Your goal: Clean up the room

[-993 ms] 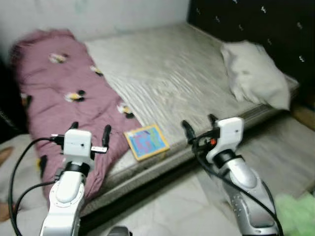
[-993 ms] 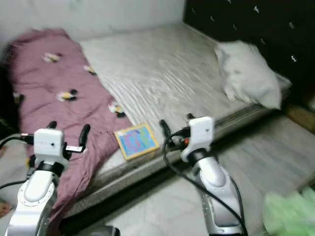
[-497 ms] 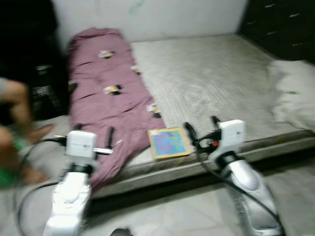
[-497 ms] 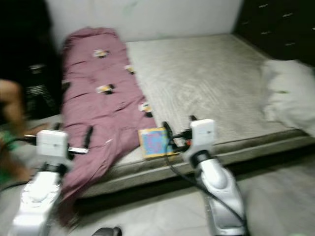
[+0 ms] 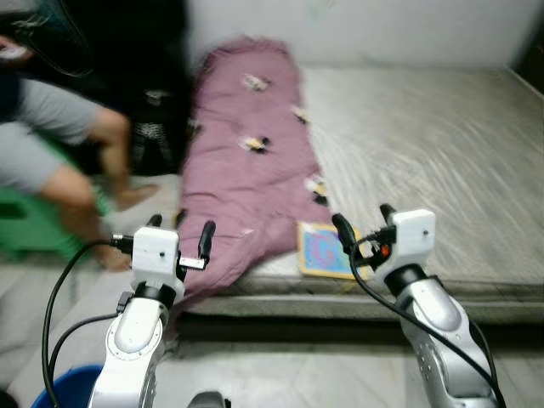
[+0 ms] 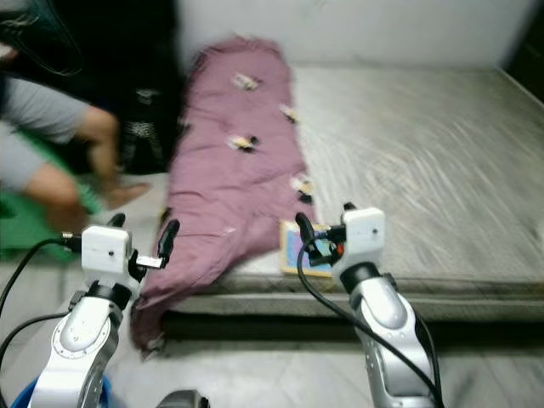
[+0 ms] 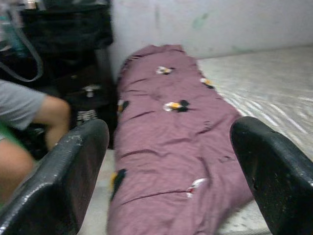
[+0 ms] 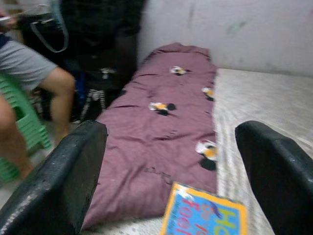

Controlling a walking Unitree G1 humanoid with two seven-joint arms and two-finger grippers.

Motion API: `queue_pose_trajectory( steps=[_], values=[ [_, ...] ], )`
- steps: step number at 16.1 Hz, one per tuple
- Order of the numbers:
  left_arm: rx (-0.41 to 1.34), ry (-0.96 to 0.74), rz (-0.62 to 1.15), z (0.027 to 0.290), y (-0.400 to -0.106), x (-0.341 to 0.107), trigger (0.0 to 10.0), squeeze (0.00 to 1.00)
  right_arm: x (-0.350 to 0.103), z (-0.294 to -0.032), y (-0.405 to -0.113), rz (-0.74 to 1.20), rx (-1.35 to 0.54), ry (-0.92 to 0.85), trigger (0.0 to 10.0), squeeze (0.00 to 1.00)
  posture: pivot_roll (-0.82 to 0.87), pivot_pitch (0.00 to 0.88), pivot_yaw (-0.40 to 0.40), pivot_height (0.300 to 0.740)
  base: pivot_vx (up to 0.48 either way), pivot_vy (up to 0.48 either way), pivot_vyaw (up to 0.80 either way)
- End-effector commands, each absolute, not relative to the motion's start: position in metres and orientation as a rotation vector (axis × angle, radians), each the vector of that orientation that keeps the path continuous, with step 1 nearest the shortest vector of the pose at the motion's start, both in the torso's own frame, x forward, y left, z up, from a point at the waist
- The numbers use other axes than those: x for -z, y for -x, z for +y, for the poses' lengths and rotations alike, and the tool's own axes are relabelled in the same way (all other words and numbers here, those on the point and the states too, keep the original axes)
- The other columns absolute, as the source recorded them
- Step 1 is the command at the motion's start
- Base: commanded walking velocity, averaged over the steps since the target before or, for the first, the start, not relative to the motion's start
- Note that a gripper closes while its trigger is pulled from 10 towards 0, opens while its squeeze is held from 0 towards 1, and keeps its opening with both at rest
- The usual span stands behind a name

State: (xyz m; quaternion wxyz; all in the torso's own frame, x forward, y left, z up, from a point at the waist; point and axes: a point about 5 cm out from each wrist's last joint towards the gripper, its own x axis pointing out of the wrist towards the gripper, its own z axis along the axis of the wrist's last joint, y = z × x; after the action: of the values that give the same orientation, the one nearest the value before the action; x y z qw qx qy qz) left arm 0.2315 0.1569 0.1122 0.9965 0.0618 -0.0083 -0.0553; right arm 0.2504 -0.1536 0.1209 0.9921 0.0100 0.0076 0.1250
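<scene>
Seated person [image 5: 59, 161] beside purple blanket [image 5: 255, 170]

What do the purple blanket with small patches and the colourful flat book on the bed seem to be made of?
The purple blanket looks like soft matte fabric: it creases and droops over the bed edge. The colourful flat book seems to be printed card or paper, stiff and flat with straight edges; blur leaves its finish uncertain.

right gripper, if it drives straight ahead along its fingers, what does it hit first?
Most likely the wall behind the bed; the colourful book lying at the mattress edge is below the open right gripper. Depth is uncertain.
</scene>
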Motion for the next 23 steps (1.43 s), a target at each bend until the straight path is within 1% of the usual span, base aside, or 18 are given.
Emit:
queue_pose_trajectory(
  steps=[1,4,6,18,22,23],
  values=[
    [0.11,-0.133,-0.012,0.162,-0.231,-0.113,10.0,0.0,-0.125,-0.148,-0.252,-0.004,-0.266,-0.028,10.0,0.0,-0.04,0.02,-0.049,0.74,0.0,0.0,0.8],
    [0.132,-0.121,-0.02,0.161,-0.23,-0.115,10.0,0.0,-0.126,-0.149,-0.253,-0.008,-0.249,-0.022,10.0,0.0,-0.04,0.019,-0.048,0.74,0.0,0.0,0.56],
    [0.144,-0.118,-0.025,0.16,-0.23,-0.115,10.0,0.0,-0.124,-0.151,-0.254,-0.006,-0.222,-0.034,10.0,0.0,-0.04,0.018,-0.045,0.74,0.249,0.0,0.0],
    [0.165,-0.108,-0.026,0.158,-0.23,-0.115,10.0,0.0,-0.124,-0.151,-0.257,-0.007,-0.213,-0.036,10.0,0.0,-0.03,0.011,-0.05,0.74,0.351,0.0,0.0],
    [0.136,-0.123,-0.031,0.156,-0.233,-0.115,10.0,0.0,-0.125,-0.154,-0.262,-0.008,-0.209,-0.002,10.0,0.0,-0.03,0.019,-0.057,0.74,0.0,0.0,0.0],
    [0.134,-0.144,-0.038,0.157,-0.236,-0.117,10.0,0.0,-0.127,-0.156,-0.265,-0.009,-0.208,0.015,10.0,0.0,-0.03,0.024,-0.062,0.74,0.0,0.0,-0.8]
  ],
)
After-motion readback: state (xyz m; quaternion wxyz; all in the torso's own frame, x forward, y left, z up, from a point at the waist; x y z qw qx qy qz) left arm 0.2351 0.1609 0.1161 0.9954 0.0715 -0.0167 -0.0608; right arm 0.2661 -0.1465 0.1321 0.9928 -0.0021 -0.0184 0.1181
